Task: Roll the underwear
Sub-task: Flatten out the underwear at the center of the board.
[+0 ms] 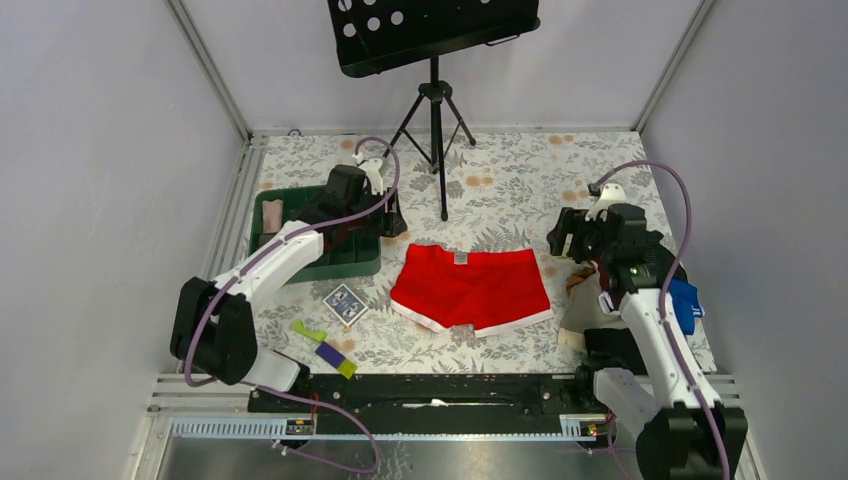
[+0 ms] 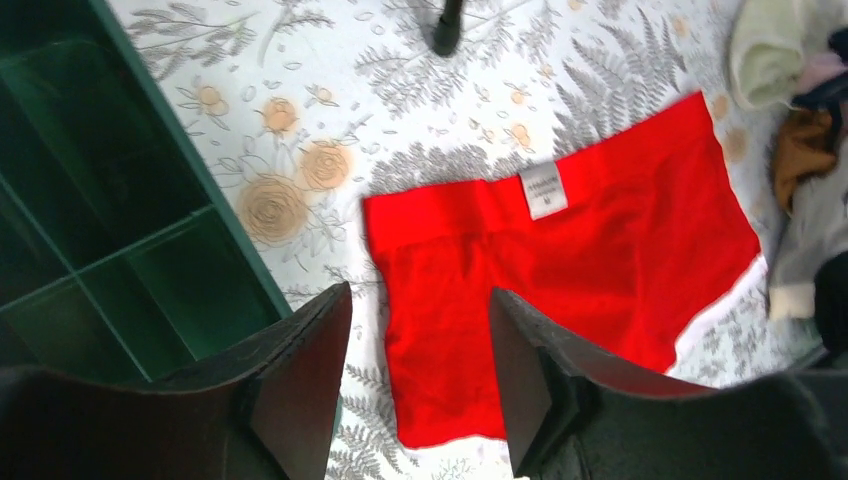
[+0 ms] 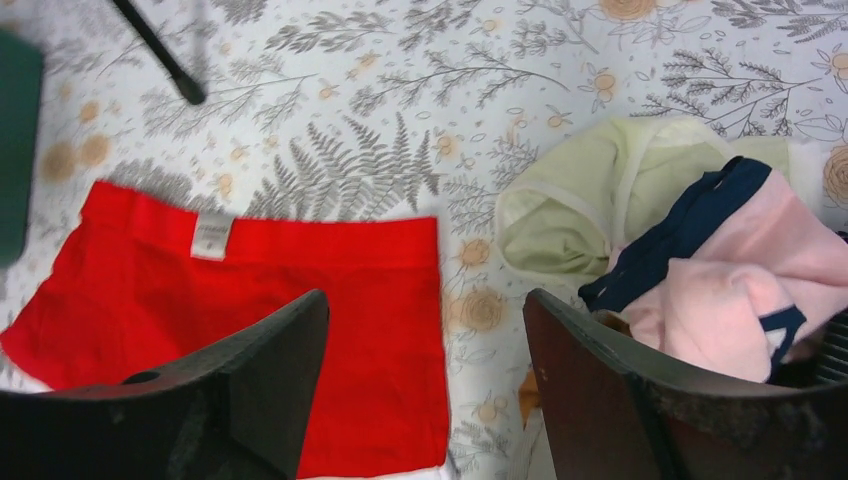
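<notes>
The red underwear (image 1: pixel 470 288) lies spread flat on the floral table, waistband at the far side with a small white label, white trim along the near leg edges. It also shows in the left wrist view (image 2: pixel 560 270) and in the right wrist view (image 3: pixel 250 320). My left gripper (image 1: pixel 385 215) hovers open and empty above the table, just left of the underwear's far-left corner; in its own view the gripper (image 2: pixel 420 310) shows a wide gap. My right gripper (image 1: pixel 562 240) hovers open and empty just right of the underwear's far-right corner, its gap (image 3: pixel 425 310) wide.
A green compartment tray (image 1: pixel 268 215) stands at the left. A pile of clothes (image 1: pixel 590 300), pale green, pink and navy in the right wrist view (image 3: pixel 680 240), lies at the right. A music stand's tripod (image 1: pixel 436 120) stands behind. A card box (image 1: pixel 345 303) and coloured blocks (image 1: pixel 325 345) lie near left.
</notes>
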Robot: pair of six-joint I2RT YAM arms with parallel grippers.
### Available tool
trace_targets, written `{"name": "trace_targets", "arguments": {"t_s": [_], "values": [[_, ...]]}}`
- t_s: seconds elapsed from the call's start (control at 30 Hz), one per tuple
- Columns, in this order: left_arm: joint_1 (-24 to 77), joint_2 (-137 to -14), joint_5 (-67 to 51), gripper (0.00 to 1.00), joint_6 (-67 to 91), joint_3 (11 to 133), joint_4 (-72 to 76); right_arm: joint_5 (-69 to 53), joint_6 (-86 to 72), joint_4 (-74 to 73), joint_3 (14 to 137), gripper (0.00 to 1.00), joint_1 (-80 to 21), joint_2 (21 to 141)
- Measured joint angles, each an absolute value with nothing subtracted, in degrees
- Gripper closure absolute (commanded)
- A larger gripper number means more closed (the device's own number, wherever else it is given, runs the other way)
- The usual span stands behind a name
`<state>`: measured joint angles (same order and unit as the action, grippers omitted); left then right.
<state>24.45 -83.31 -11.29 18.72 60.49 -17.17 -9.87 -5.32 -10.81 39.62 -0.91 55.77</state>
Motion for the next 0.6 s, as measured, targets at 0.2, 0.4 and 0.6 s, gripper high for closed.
{"name": "trace_targets", "arguments": {"t_s": [0.2, 0.4, 0.6], "values": [[24.7, -81.0, -16.6, 0.45, 12.7, 60.2, -23.6, -14.5, 0.6, -19.1, 39.7, 0.28, -0.9, 45.9], [24.7, -76.1, -18.2, 0.47, 7.9, 59.1, -28.8, -16.4, 5.8, -24.8, 42.2, 0.34, -0.7, 43.7], [24.7, -75.0, -20.2, 0.52, 4.7, 59.5, -32.2, -17.0, 9.8, -27.2, 42.2, 0.45, -0.6, 41.6]]}}
